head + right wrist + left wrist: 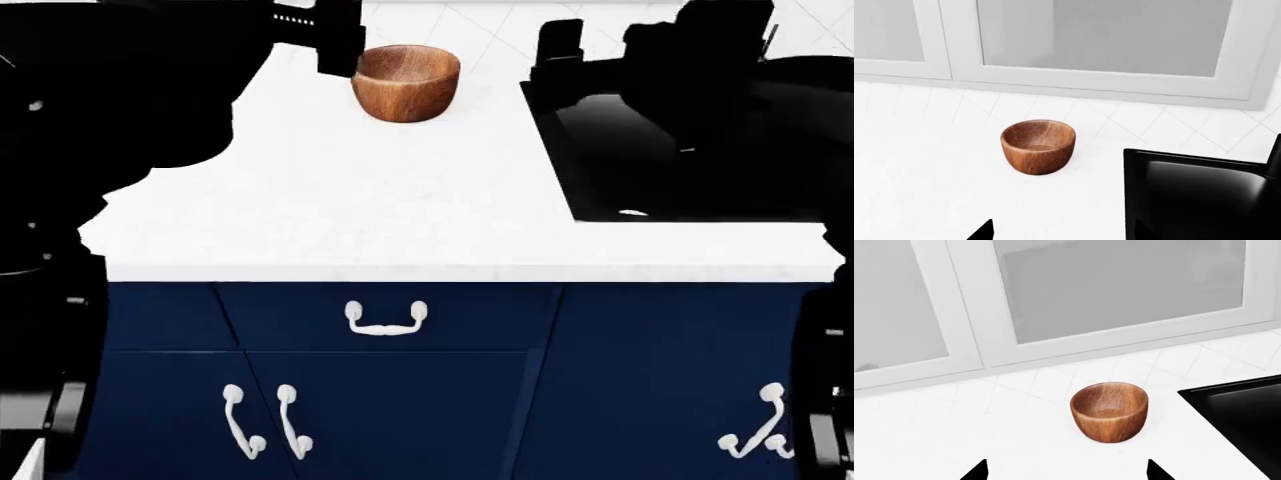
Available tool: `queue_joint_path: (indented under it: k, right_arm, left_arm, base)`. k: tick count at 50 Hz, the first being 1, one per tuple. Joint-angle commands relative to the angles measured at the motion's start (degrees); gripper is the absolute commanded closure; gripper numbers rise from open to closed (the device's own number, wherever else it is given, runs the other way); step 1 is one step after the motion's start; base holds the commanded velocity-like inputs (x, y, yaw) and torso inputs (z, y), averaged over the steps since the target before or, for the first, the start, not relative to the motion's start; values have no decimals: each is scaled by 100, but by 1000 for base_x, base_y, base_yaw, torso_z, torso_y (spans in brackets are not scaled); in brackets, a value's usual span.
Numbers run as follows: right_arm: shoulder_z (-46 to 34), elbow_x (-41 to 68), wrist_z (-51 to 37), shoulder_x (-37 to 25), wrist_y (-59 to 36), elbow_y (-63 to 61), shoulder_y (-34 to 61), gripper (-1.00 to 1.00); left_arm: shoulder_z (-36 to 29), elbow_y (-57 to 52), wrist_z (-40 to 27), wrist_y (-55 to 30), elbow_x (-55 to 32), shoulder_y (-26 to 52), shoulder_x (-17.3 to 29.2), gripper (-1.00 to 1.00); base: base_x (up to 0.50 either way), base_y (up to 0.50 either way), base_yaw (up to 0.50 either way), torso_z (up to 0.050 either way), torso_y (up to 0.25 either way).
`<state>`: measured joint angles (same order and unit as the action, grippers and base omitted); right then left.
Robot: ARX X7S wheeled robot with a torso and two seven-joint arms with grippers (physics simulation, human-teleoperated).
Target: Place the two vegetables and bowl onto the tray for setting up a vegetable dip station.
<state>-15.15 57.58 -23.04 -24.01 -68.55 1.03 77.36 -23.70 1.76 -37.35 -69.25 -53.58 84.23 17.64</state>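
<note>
The reddish-brown wooden bowl (406, 82) stands upright and empty on the white counter, near the back wall. It also shows in the left wrist view (1109, 411) and in the right wrist view (1038, 146). My left gripper (1066, 472) is open and empty, a little short of the bowl; in the head view it is just left of the bowl (334, 40). My right gripper (1062, 232) is open and empty, further back from the bowl, over the sink's edge. The carrot, the cucumber and the tray are out of view.
A deep black sink (667, 160) is set into the counter right of the bowl; its edge shows in both wrist views (1234, 410) (1187, 195). White-framed window panes (1121, 285) line the wall behind. Dark blue cabinet fronts (387, 370) are below the counter edge.
</note>
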Motion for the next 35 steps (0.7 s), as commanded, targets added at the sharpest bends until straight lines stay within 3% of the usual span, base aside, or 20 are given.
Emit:
queue_joint_path:
  k: [1,11,14,35]
  right_arm:
    - [-571,-483,778,53,453,1170,635,-100]
    - [-559,-477,863,8,525,1357,492,-100]
    - [-528,-367,870,-18,459,1185,428,-100]
    - [-514,-160,846,-10,258,1102,430,-100]
  left_arm:
    - [-704,1383,586,668,627,643,-109,-100]
    - [-913,1745,819,901,812,678,-152,-100]
    - [-886,1405,693,822,713,391,-53,-100]
    - [1,1799,92,-158,-74,869,-206,-100]
  base:
    - [0,0,0,0,0]
    - [0,0,0,0,0]
    - [23,0,0,0,0]
    - [500,0,0,0,0]
